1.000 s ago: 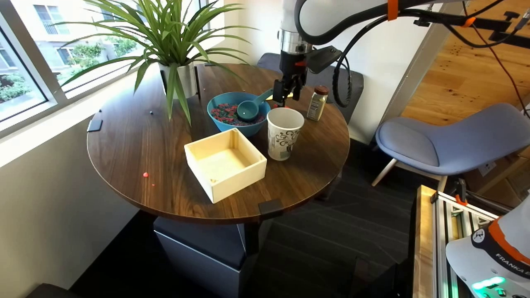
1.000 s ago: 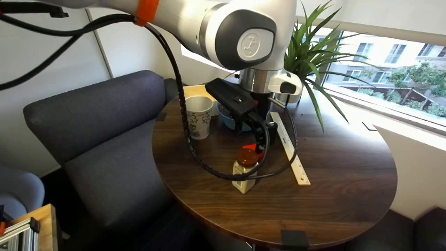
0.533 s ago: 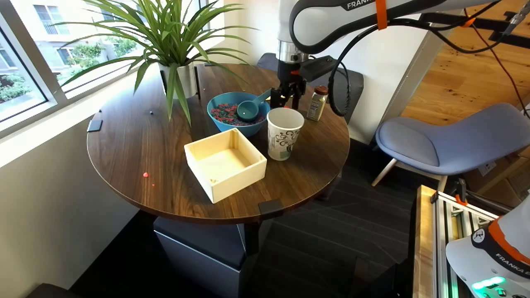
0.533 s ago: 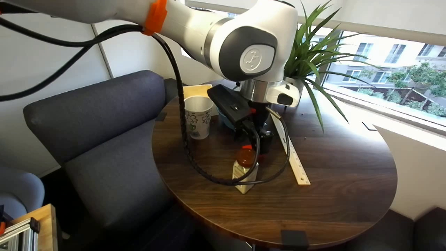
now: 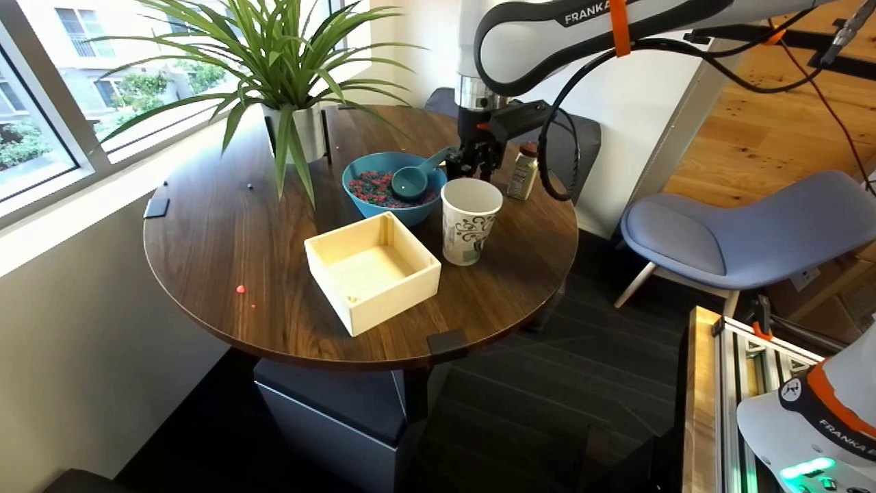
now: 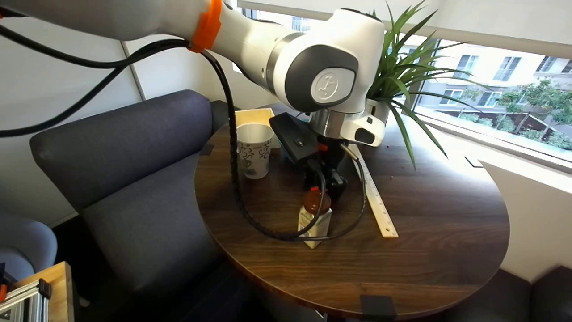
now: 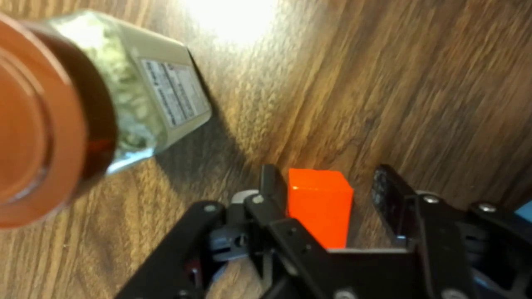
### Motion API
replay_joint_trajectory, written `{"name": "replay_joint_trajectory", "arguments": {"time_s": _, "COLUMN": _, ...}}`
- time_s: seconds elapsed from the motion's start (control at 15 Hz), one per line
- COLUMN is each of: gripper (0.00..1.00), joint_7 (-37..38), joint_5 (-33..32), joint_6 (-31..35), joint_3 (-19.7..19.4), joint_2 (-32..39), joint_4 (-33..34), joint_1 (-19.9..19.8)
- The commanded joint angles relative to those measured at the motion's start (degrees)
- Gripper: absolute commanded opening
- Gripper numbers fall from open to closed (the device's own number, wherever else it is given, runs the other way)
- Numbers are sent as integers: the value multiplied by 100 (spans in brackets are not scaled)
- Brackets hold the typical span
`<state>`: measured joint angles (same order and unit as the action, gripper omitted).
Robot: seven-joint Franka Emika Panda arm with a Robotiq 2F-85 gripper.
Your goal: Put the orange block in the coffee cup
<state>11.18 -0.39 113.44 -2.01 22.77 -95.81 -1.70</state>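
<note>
The gripper point(image 6: 324, 188) is hanging behind the jar point(image 6: 322, 225). A ruler point(image 6: 379, 205) is lying right of it, the coffee cup point(image 6: 255, 154) standing left.

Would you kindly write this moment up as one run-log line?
gripper: open | block: between fingers, nearer one, contact unclear | cup: upright on table | task: block not yet in cup

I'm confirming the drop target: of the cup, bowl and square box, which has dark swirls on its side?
The coffee cup, tall, white and tapered; the blue bowl shows plain sides, as does the pale square box.
</note>
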Motion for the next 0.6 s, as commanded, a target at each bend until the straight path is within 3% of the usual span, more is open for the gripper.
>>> {"name": "replay_joint_trajectory", "arguments": {"time_s": 0.0, "gripper": 31, "joint_7": 159, "joint_5": 173, "joint_6": -17, "joint_3": -25, "joint_2": 133, "joint_4": 156, "joint_1": 37}}
{"name": "replay_joint_trajectory", "arguments": {"time_s": 0.2, "gripper": 9, "joint_7": 359, "joint_5": 81, "joint_6": -77, "joint_3": -70, "joint_2": -29, "joint_4": 83, "joint_1": 83}}
{"name": "replay_joint_trajectory", "arguments": {"time_s": 0.53, "gripper": 8, "joint_7": 125, "joint_5": -69, "joint_6": -952, "joint_3": 10, "joint_2": -834, "joint_4": -351, "joint_1": 176}}
